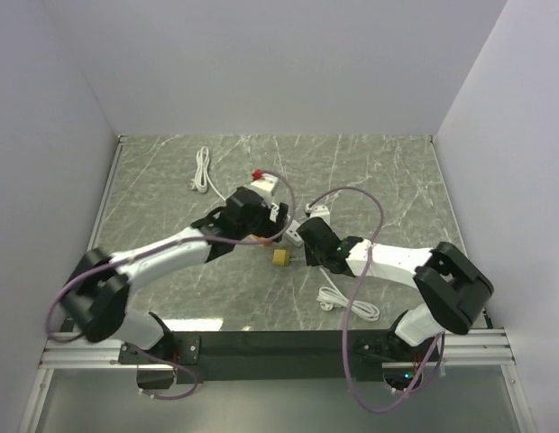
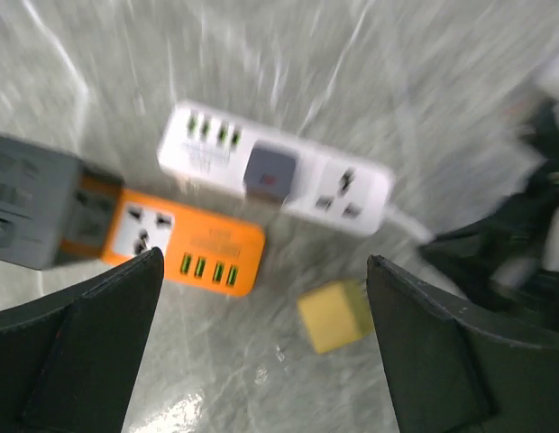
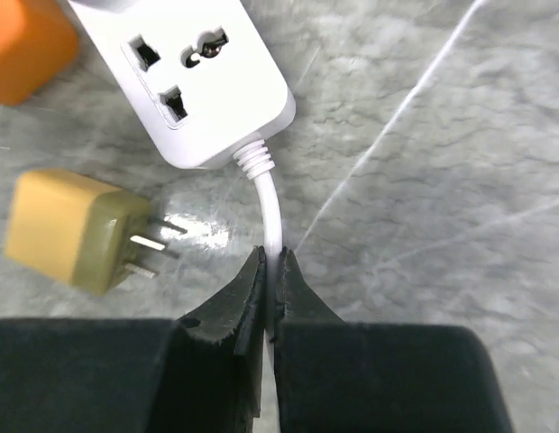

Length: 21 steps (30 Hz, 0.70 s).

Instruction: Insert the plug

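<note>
Right gripper (image 3: pixel 272 263) clamped on cord (image 3: pixel 269 203) of power strip (image 3: pixel 257 99). Left gripper (image 2: pixel 266 262) wide open, empty. Plug (image 3: pixel 77 230) lay on surface (image 3: pixel 424 135), 7 o'clock of socket (image 3: pixel 176 68). Needed: square grab on plug body, prongs clear.

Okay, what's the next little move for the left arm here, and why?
Probably lower the open left end effector onto the yellow plug and close on it: the plug lies ungrasped on the table, while the right end effector pinches the cord of the white power strip.
</note>
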Each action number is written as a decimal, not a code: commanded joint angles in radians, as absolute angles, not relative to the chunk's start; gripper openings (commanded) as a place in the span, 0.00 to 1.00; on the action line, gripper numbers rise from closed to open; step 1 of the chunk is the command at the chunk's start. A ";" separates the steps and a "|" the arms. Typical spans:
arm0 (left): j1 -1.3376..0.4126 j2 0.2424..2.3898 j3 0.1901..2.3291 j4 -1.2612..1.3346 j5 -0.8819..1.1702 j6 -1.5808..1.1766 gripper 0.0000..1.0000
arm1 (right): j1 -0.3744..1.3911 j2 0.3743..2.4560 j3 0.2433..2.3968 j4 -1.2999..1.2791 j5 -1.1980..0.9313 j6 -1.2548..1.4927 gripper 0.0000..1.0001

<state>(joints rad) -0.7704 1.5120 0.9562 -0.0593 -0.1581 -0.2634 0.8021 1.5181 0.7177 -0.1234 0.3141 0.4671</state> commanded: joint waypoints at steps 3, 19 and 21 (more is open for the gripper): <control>-0.776 1.229 0.798 0.221 -0.206 -0.291 0.99 | 0.799 1.342 0.759 -0.163 0.388 0.451 0.07; -0.775 0.717 0.388 0.304 -0.359 -0.462 0.99 | 0.830 1.166 0.652 0.053 0.119 0.324 0.81; -0.775 0.690 0.362 0.304 -0.362 -0.472 1.00 | 0.833 1.198 0.646 0.093 0.068 0.334 0.80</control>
<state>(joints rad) -0.7738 0.7254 0.3851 0.2646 -0.3317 -0.4187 0.8215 1.1713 0.6693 -0.0387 0.2096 0.3458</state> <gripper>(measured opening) 0.995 0.806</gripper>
